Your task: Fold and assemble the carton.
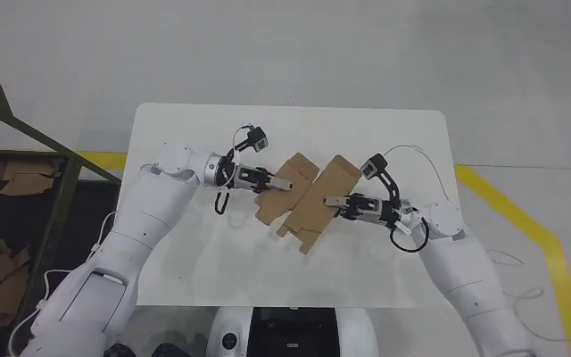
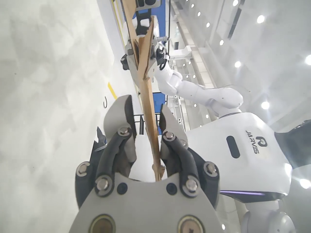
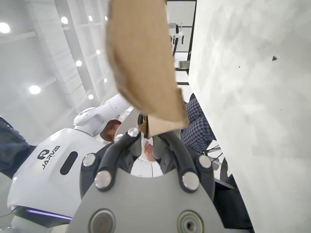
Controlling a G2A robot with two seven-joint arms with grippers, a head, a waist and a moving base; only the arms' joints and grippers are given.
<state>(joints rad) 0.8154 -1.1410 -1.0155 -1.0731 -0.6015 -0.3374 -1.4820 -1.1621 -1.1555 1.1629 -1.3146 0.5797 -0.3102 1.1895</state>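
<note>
Top view first: the carton point(image 1: 303, 201) is a flattened piece of brown corrugated cardboard. It sits over the middle of the white tabletop point(image 1: 384, 259), between the two arms, with notched flaps sticking out at its far and near ends. The left end effector point(image 1: 284, 186) meets its left edge and the right end effector point(image 1: 330, 202) reaches onto its right half.

Beyond the tabletop, a yellow stripe point(image 1: 500, 201) runs across the grey floor. To the left stands a dark green rack point(image 1: 53, 156) with cardboard scraps point(image 1: 27, 178) lying in it. Nothing lies between either arm and the cardboard.

Left wrist view shows the sheet edge-on, thin and layered, splitting into separate plies farther out and held away from the matte, faintly mottled tabletop. The left fingers point(image 2: 125, 112) stand apart, straddling that edge. The sheet lies against one pad, with a clear gap to the other.

Right wrist view has a smooth, rounded tan flap point(image 3: 141, 49) rising in front of the camera, its fluted cut edge showing at the base. The right end effector point(image 3: 148, 132) has its tips drawn together and appears clamped on that base. A small dark speck point(image 3: 274, 58) sits on the tabletop beside it.
</note>
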